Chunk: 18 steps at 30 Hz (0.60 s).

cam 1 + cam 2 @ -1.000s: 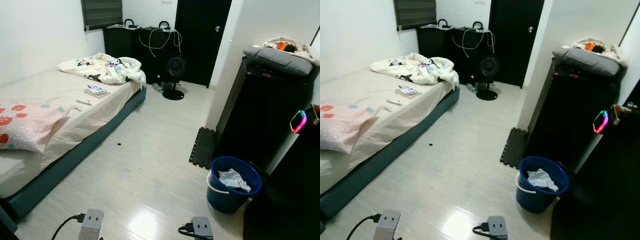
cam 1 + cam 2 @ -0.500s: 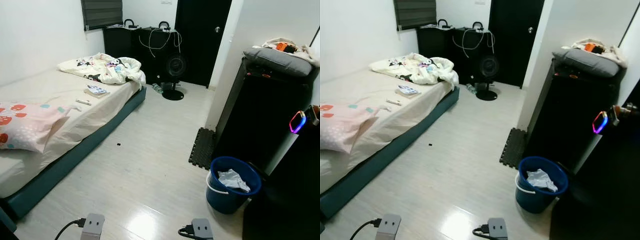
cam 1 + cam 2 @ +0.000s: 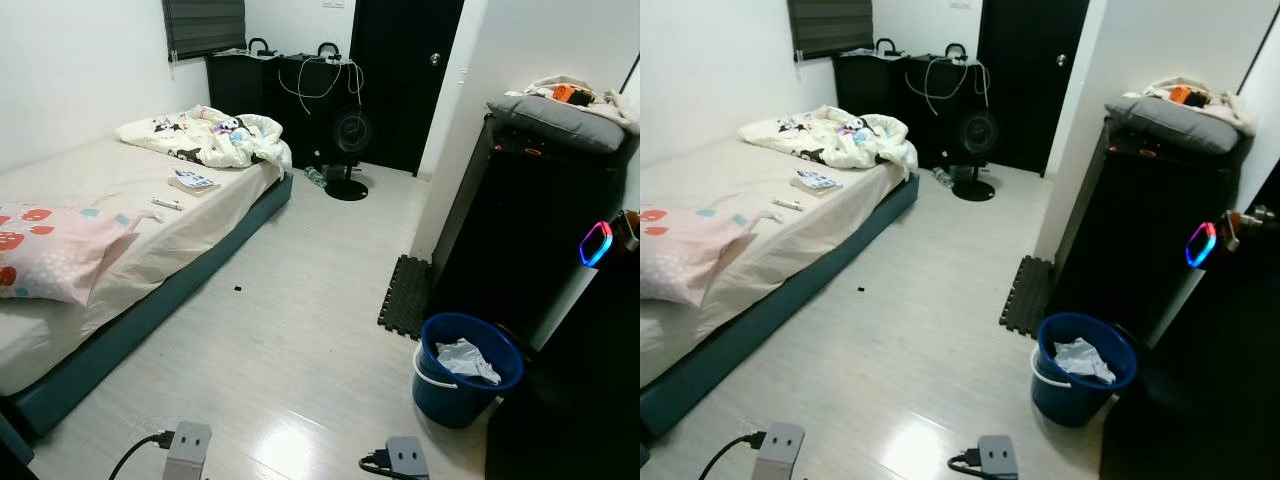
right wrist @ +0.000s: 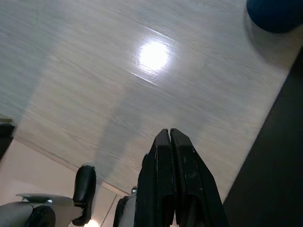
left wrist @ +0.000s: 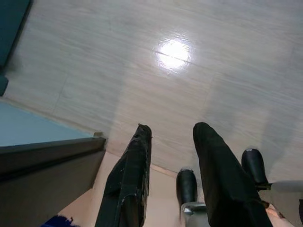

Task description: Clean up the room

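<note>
A low bed (image 3: pixel 150 305) runs along the left wall. On it lie a pink strawberry pillow (image 3: pixel 50 250), a crumpled patterned blanket (image 3: pixel 210 136), a booklet (image 3: pixel 194 181) and a small white tube (image 3: pixel 167 204). A tiny black scrap (image 3: pixel 238 289) lies on the pale floor. A plastic bottle (image 3: pixel 315 177) lies by the fan's base. A blue bucket (image 3: pixel 467 385) at the right holds crumpled white paper (image 3: pixel 468 358). Both arms hang low over the bare floor. My left gripper (image 5: pixel 173 127) is open and empty. My right gripper (image 4: pixel 165 131) is shut with nothing in it.
A black floor fan (image 3: pixel 349 140) and a dark dresser (image 3: pixel 270 90) stand by the black door (image 3: pixel 405 70) at the back. A tall black unit (image 3: pixel 520 220) topped with a grey cushion (image 3: pixel 555 118) stands on the right, a black foam mat (image 3: pixel 405 295) at its foot.
The view has not shifted. Nothing in the room has moved, and both arms still hang low.
</note>
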Available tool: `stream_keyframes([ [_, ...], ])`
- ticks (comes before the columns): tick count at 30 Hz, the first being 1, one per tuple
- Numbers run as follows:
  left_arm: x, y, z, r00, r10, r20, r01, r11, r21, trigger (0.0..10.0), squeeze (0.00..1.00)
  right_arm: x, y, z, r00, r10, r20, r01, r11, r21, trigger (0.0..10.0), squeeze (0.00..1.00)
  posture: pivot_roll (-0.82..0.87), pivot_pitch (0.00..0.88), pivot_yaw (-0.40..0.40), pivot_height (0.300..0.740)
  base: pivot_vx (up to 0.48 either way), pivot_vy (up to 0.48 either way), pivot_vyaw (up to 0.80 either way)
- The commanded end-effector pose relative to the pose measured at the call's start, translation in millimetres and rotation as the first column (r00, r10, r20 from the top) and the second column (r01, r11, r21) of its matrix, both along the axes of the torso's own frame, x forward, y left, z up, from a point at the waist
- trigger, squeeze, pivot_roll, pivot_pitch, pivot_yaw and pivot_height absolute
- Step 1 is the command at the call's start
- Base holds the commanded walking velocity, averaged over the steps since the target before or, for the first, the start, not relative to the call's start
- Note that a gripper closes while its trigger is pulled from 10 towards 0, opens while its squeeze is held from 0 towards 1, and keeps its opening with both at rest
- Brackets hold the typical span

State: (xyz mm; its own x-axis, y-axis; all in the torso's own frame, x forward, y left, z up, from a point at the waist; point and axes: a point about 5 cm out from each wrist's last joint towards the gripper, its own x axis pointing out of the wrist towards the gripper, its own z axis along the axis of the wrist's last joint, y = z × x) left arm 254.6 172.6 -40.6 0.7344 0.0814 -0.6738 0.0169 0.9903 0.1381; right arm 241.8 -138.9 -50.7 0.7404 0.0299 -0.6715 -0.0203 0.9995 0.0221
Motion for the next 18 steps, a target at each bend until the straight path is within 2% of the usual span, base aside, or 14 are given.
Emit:
stream_keyframes([
  [1,-2.5,-3.6,-3,0.999,-0.046,-0.014,0.046,0.999,0.004,10.0,0.00,-6.6,4.4,-5,0.999,0.007,-0.032,-0.006,1.000,0.009,10.0,0.00,0.02,0.000,0.014,0.740,0.000,0.000,0.00],
  [8,-2.0,-3.8,-3,0.999,-0.050,-0.019,0.051,0.999,0.017,10.0,0.00,-7.2,6.5,-5,0.999,0.017,-0.032,-0.016,1.000,0.012,10.0,0.00,0.03,0.000,0.018,0.740,0.000,0.000,0.00],
  [12,-1.2,-5.4,-2,1.000,-0.008,-0.017,0.008,1.000,-0.009,10.0,0.00,-10.3,0.5,-8,0.998,-0.023,-0.050,0.024,1.000,0.011,10.0,0.00,0.05,0.000,0.028,0.740,0.000,0.000,0.00],
  [18,-14.8,-7.4,-13,0.996,-0.060,-0.070,0.061,0.998,0.010,10.0,0.00,-13.6,1.6,-10,0.997,-0.039,-0.064,0.038,0.999,-0.010,10.0,0.00,0.03,0.000,0.022,0.740,0.000,0.000,0.00],
])
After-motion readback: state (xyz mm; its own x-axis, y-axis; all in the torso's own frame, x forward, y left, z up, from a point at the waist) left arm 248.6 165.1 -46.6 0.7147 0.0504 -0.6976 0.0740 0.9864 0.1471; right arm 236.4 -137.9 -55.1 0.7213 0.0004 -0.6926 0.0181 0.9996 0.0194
